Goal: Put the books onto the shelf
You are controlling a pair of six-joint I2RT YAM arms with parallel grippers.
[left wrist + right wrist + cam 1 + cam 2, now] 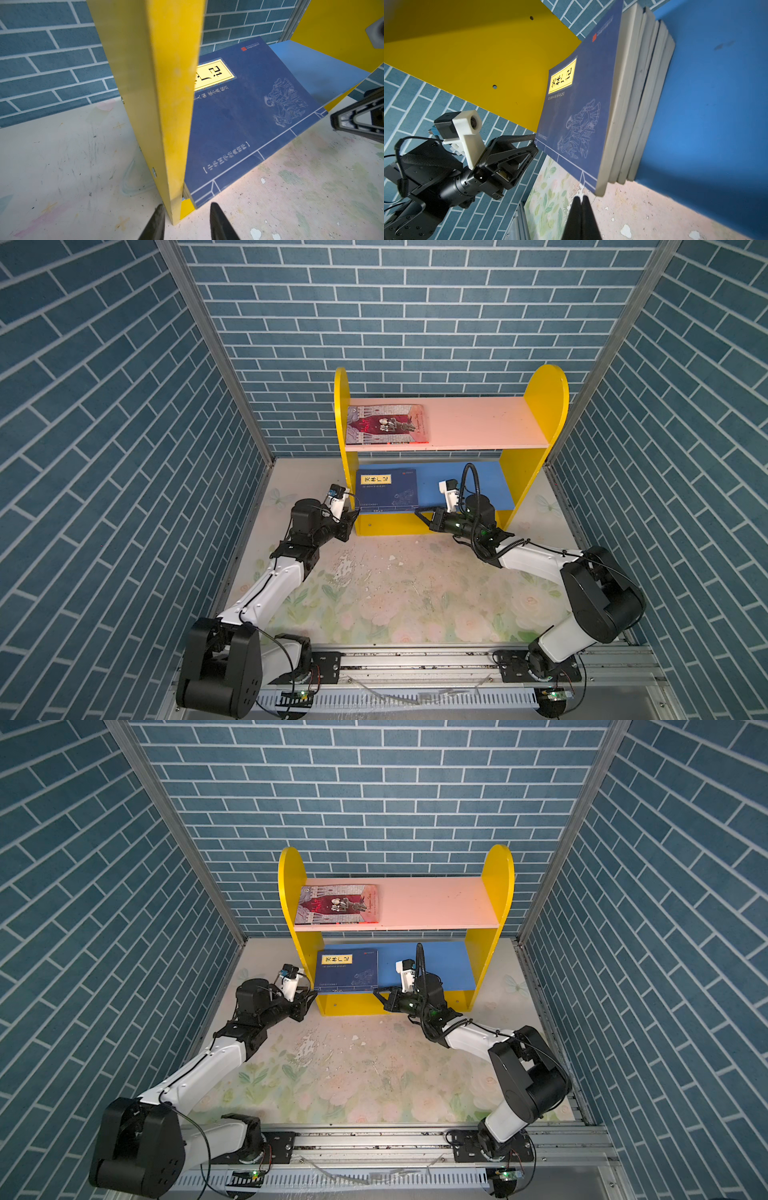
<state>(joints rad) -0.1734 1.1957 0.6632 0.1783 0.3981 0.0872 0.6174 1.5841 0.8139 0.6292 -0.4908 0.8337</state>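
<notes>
Nearest the lens, the rail (pixel 415 659) carries the bases of my two arms, and beyond it the worn floral mat (pixel 395 593) runs up to the shelf (pixel 540 406).

Further in, my left gripper (pixel 187 205) sits at the shelf's front left corner. Its jaws are parted, one finger on each side of the front edge of the left side panel (pixel 162 104). A gap shows on both sides, so it is grasping nothing.

My right gripper (pixel 580 199) is clenched, its fingers pressed together on nothing. It points at the front right corner of the navy books (pixel 388 489) and is very close to that corner, but I cannot tell whether it touches.

The navy books lie flat in a stack at the left end of the blue lower board (pixel 469 485), hard by the left side panel. The top one juts a little past the board's front edge. The right wrist view shows four in the stack, slightly stepped. The top cover bears a yellow title label and a pale line drawing.

Above, the grey-and-red book (pixel 388 425) lies flat at the left end of the pink upper board (pixel 478 423). Behind everything stands the blue brick wall (pixel 415 302).
</notes>
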